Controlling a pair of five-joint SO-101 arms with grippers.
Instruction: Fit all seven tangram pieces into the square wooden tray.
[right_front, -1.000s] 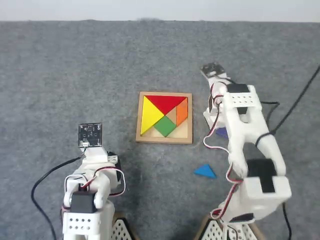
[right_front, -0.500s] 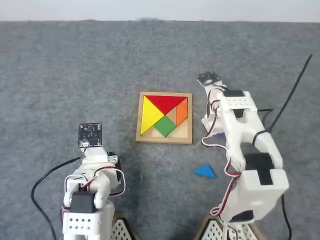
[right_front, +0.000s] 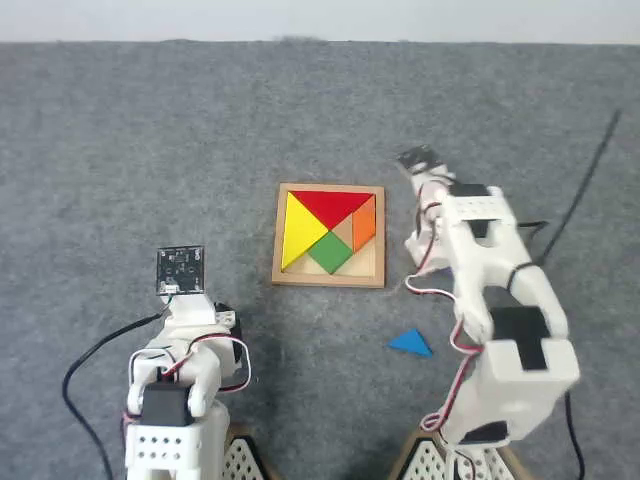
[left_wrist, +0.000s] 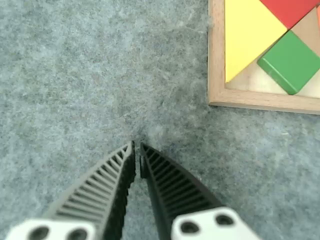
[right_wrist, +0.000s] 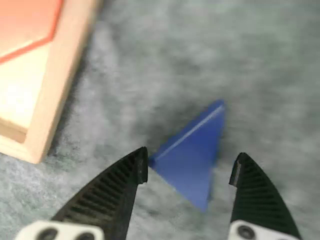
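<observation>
Robotics lab bench: grey felt tabletop (right_front: 120, 130), cabled desktop arms (right_front: 490, 270).

Your tray (right_front: 329, 281): pale wood
Inside: red triangle (right_front: 328, 205), yellow triangle (right_front: 298, 238), green square (right_front: 330, 251), orange piece (right_front: 365, 222)
Loose: blue triangle (right_front: 410, 343), navy triangle (right_wrist: 192, 155)

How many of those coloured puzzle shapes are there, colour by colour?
yellow piece: 1
red piece: 1
green piece: 1
orange piece: 1
light blue piece: 1
dark blue piece: 1
Total: 6
</observation>
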